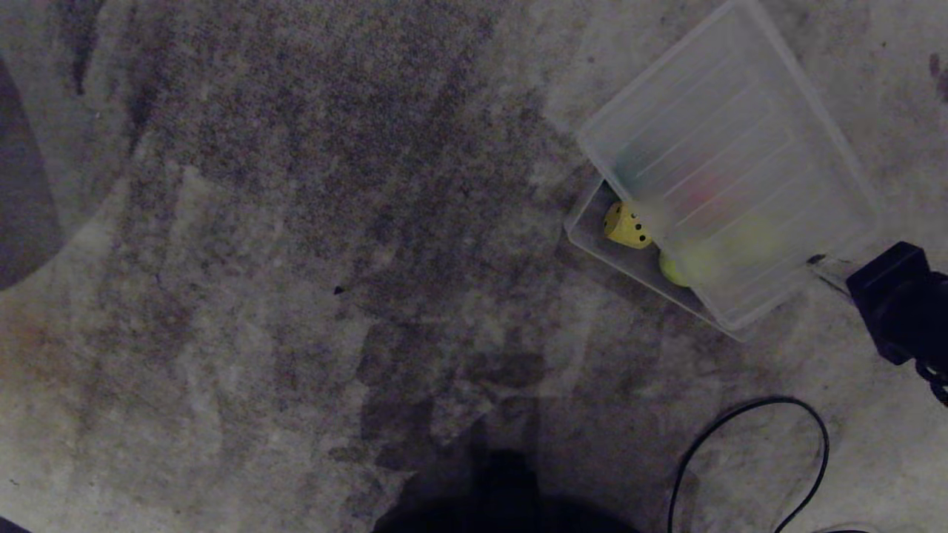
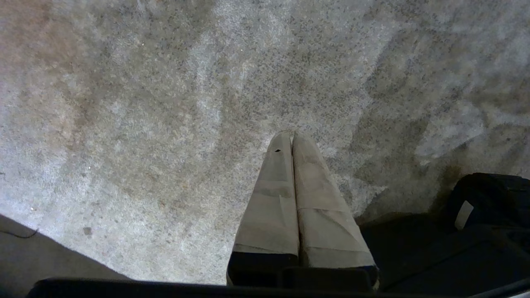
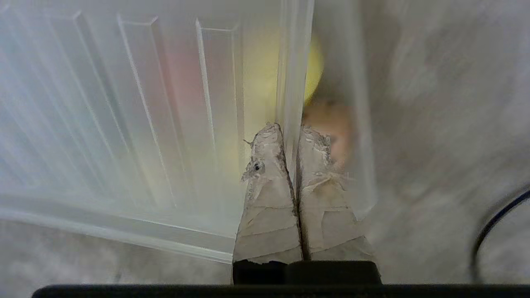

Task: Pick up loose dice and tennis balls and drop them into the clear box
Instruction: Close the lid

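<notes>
The clear box (image 1: pixel 592 237) sits on the carpet at the robot's right, a ribbed lid (image 1: pixel 726 163) lying askew over it (contents blur through). A yellow die (image 1: pixel 626 225) with dark pips and a tennis ball (image 1: pixel 672 268) peek out. The right gripper (image 3: pixel 291 131) is clenched on the lid's edge; the left gripper (image 2: pixel 289 138) hangs pressed together, empty.

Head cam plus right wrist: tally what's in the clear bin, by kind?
Yellow rounded die with dark pips: 1
Fuzzy yellow-green tennis balls: 2, one blurred under the ribbed clear panel
Red blur, kind unclear: 1
Dark teal blur, kind unclear: 1
Total: 5 in the clear plastic box
</notes>
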Controlling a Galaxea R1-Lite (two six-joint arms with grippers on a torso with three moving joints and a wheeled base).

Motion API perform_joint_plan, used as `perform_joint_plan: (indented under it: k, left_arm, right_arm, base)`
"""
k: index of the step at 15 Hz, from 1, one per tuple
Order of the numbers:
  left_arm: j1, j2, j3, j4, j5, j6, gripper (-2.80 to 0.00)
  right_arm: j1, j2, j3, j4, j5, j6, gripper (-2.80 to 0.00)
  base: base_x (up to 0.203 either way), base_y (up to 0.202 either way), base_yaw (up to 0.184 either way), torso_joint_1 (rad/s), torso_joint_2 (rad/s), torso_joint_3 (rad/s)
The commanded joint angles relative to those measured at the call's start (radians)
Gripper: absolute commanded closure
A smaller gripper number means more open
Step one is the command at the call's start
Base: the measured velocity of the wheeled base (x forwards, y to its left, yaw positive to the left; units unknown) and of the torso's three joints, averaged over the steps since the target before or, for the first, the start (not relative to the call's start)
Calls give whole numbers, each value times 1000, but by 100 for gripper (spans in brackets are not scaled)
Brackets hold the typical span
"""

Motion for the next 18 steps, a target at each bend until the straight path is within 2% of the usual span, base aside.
perform_joint_plan:
  k: [1, 4, 9, 11, 13, 16, 18]
  left_arm:
    - [0, 1, 2, 1, 1, -1, 0]
    - [0, 1, 2, 0, 1, -1, 0]
    - [0, 1, 2, 0, 1, -1, 0]
    - [0, 1, 2, 0, 1, -1, 0]
    - [0, 1, 2, 0, 1, -1, 0]
    - [0, 1, 2, 0, 1, -1, 0]
    - [0, 1, 2, 0, 1, -1, 0]
  right_arm:
    - [49, 24, 1, 19, 2, 13, 0]
    - [99, -40, 1, 108, 26, 5, 0]
    - [79, -62, 0, 272, 108, -159, 0]
    - [32, -54, -2, 294, 121, -283, 0]
    - [-3, -20, -15, 294, 121, -372, 0]
    - [-73, 21, -52, 293, 122, -435, 0]
    - [-99, 45, -87, 274, 122, -438, 0]
  base:
    - [0, 0, 0, 0, 0, 0]
    - [0, 0, 0, 0, 0, 0]
    - [0, 0, 0, 0, 0, 0]
    - [0, 0, 0, 0, 0, 0]
    - [0, 0, 0, 0, 0, 0]
    - [0, 0, 0, 0, 0, 0]
    - [0, 0, 0, 0, 0, 0]
